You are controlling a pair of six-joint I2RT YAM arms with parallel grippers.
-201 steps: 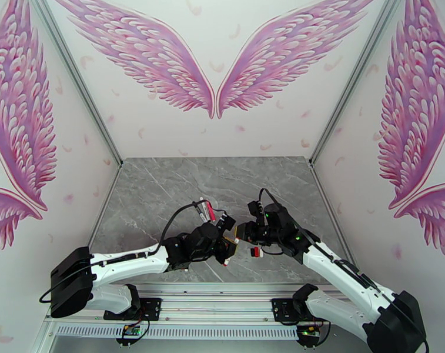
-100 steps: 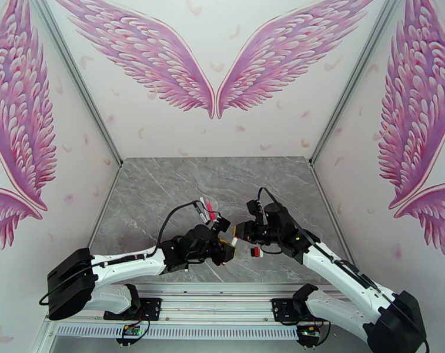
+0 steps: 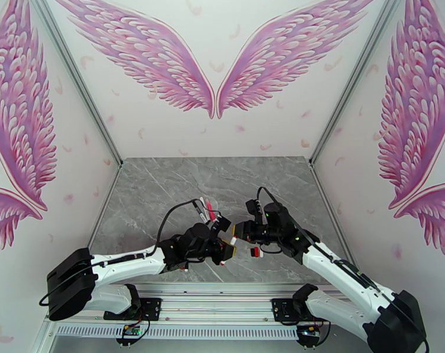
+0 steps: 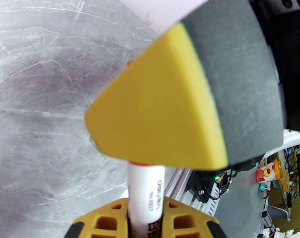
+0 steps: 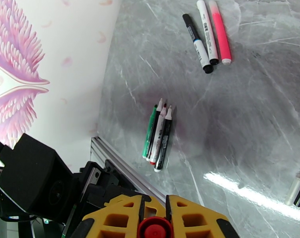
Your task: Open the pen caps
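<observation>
My left gripper (image 3: 227, 249) is shut on the white barrel of a pen (image 4: 146, 195), which stands up between its yellow fingers (image 4: 106, 219). My right gripper (image 3: 236, 232) meets it tip to tip and is shut on that pen's red cap (image 5: 153, 227). The right gripper's yellow pad (image 4: 161, 116) covers the cap end in the left wrist view. Three capped pens (image 5: 207, 34), black, white and pink, lie farther back on the table. Several uncapped pens (image 5: 157, 133) lie side by side. Loose caps (image 5: 298, 191), whitish, black and red, lie together (image 3: 256, 252) below the right gripper.
The grey marble table (image 3: 163, 189) ends in a metal rail (image 5: 122, 171) at the near edge. White walls with pink wings close in the left, right and back sides. The left arm's black body (image 5: 31, 183) sits low at the left of the right wrist view.
Both grippers, joined on the pen, have shifted a little to the left. The left arm's wrist has drawn slightly back toward its base.
</observation>
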